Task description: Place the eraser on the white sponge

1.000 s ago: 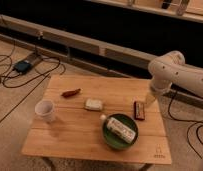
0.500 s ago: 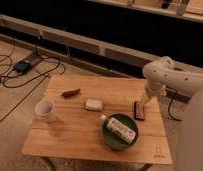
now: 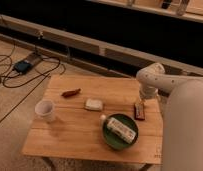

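The eraser (image 3: 139, 111), a small dark red block, lies on the wooden table (image 3: 75, 132) near its right edge. The white sponge (image 3: 94, 104) lies near the table's middle, well to the left of the eraser. My gripper (image 3: 141, 101) hangs from the white arm just above the eraser's far end, pointing down at it. The arm's large white forearm fills the right side of the view.
A white cup (image 3: 45, 110) stands at the left. A reddish chili-shaped object (image 3: 71, 92) lies at the back left. A green bowl (image 3: 120, 131) holding a pale labelled bottle (image 3: 121, 129) sits in front of the eraser. Cables and a box (image 3: 22, 66) lie on the floor.
The arm has swung left and down, bringing my gripper over the eraser; the forearm now fills more of the right side. The objects on the table have not moved.
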`<state>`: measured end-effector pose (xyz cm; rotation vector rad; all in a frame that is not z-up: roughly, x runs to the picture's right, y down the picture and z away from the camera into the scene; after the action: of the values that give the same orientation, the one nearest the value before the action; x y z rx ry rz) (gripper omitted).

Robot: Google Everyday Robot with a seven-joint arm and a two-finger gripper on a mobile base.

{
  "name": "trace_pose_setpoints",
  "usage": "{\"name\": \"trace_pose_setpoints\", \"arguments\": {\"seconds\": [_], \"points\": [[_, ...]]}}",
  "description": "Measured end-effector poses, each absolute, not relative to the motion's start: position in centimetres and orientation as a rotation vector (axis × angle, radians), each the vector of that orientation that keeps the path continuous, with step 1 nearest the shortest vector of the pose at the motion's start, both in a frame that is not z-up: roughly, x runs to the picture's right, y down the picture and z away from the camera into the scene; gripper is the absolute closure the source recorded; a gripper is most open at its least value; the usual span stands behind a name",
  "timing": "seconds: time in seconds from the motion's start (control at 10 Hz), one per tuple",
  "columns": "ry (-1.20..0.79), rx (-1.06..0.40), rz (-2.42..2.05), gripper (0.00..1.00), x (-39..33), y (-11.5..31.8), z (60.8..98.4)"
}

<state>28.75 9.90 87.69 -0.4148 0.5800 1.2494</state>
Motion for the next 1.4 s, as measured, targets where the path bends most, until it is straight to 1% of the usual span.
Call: {"name": "trace_pose_setpoints", "arguments": {"seconds": [0.6, 0.7, 0.8, 1.0, 1.2, 1.3, 1.4], "points": [[0.578, -0.519, 1.329, 0.2, 27.6, 13.0, 90.9], [0.579, -0.535, 1.338, 0.22, 27.7, 13.3, 91.4], [0.578, -0.544, 1.343, 0.27, 27.7, 13.5, 91.6], [0.565, -0.579, 1.36, 0.51, 27.7, 13.6, 92.0], [0.55, -0.592, 1.37, 0.66, 27.8, 13.3, 92.1], [0.54, -0.601, 1.372, 0.79, 27.8, 12.9, 92.0], [0.53, -0.609, 1.374, 0.89, 27.8, 12.6, 91.8]]}}
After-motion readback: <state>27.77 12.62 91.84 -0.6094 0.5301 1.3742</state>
